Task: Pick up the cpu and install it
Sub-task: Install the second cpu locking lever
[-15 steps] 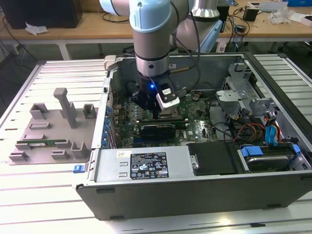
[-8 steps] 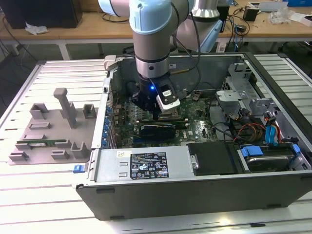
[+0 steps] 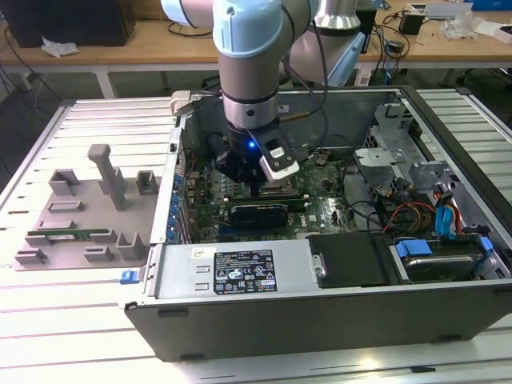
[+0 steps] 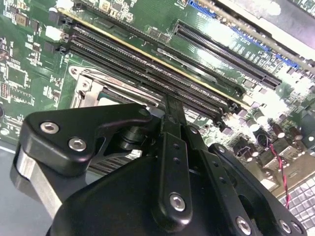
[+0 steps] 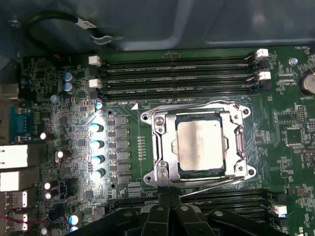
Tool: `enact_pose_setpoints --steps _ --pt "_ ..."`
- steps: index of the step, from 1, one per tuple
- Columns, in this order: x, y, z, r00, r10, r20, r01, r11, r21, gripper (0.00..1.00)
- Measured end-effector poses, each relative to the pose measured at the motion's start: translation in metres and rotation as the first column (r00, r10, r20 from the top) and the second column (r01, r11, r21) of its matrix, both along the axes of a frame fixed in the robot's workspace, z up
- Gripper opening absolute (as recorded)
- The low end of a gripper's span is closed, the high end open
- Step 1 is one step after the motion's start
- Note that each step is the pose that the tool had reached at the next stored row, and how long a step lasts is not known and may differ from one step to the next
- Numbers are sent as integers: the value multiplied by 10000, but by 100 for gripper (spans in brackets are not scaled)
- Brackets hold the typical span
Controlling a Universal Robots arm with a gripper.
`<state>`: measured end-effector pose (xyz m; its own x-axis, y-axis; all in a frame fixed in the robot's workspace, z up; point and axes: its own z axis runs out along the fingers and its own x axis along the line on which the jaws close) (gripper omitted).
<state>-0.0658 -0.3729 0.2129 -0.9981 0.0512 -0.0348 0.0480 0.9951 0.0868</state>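
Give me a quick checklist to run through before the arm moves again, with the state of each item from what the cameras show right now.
1. Chip in socket: the cpu lies inside the socket frame, silver top up. Ok.
2. Chip flat and square: in the first wrist view its edges run parallel to the frame. Ok, though full seating cannot be told.
3. Tool off the chip: the tool sits at the frame's edge, beside the cpu rather than on it. Ok.
4. Tool fingers: together with nothing between them in the second wrist view. Ok.
5. Memory slots near the socket: nothing lying across them. Ok.
6. Socket latched: cannot tell.
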Motion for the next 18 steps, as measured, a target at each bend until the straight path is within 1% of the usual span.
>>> enact_pose_setpoints --steps 2,3,4,5,6,7,9,10,12,15,18 --pt "-1 -18 0 10000 80 0 -80 10000 31 11" --pt "-2 -40 1 9999 122 2 -122 9997 212 11" --pt "-2 -48 0 9999 127 5 -127 9991 393 11" --pt "-2 -57 0 9999 131 6 -131 9985 537 11" --pt "-2 -79 0 9999 133 8 -133 9975 690 11" --pt "-2 -98 0 9999 133 9 -133 9972 742 11" --pt "-2 -140 0 9999 133 10 -134 9968 782 11" --pt "-2 -154 0 9999 133 10 -134 9967 795 11" --pt "-5 -170 -2 9999 133 11 -133 9961 874 11" --pt "-35 -175 -18 9999 133 13 -134 9939 1099 11" --pt "-79 -175 -57 9999 136 16 -137 9920 1252 11"
